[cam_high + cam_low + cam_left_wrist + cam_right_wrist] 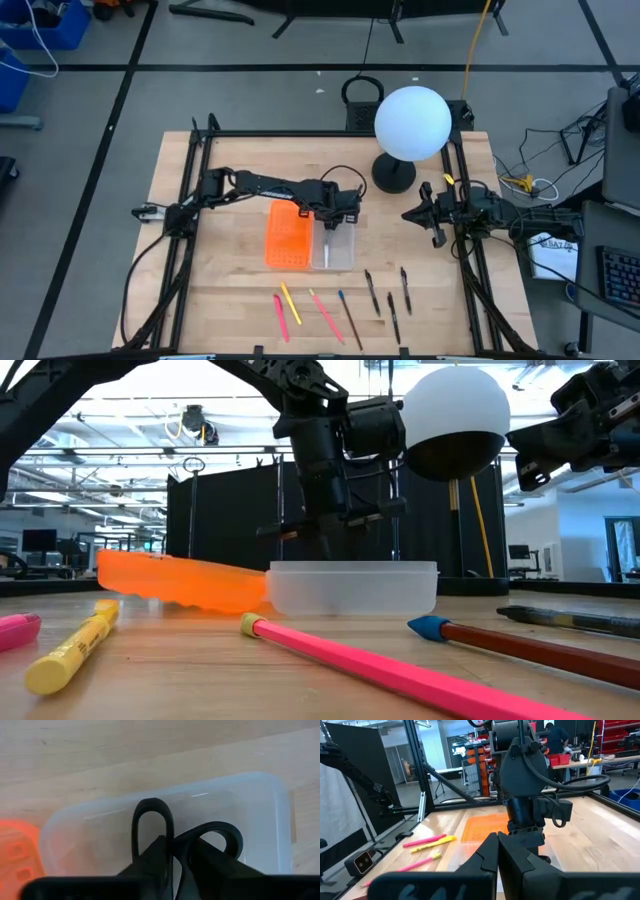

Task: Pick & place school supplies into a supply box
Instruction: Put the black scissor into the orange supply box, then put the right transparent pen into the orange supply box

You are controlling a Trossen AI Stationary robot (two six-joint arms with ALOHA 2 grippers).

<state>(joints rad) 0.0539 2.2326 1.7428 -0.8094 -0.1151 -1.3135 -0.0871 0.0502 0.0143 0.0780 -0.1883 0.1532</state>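
Observation:
The supply box lies open mid-table, its orange half [288, 237] beside its clear tray [337, 250]. My left gripper [335, 215] stands over the tray's far end, pointing steeply down, partly open around the black-handled scissors [152, 817]. The two handle loops stick out past the fingertips over the tray [260, 795]. Several pens and pencils [325, 313] lie flat near the front edge. My right gripper [412, 213] waits shut at the table's right side, level and clear of everything. My left gripper is opening around the scissors, just behind the handle loops [215, 837]; the blades show in the tray. It comes from above, pointing steeply down. The scissors are in the clear tray, blades toward the front. Whether they touch the tray's floor I cannot tell.
A white globe lamp [412, 122] stands at the back right, its dark base [393, 175] near the tray's far end. A pink pencil [400, 670], a yellow marker [70, 655], a brown pencil [540, 650] and a black pen [580, 620] lie toward the near edge.

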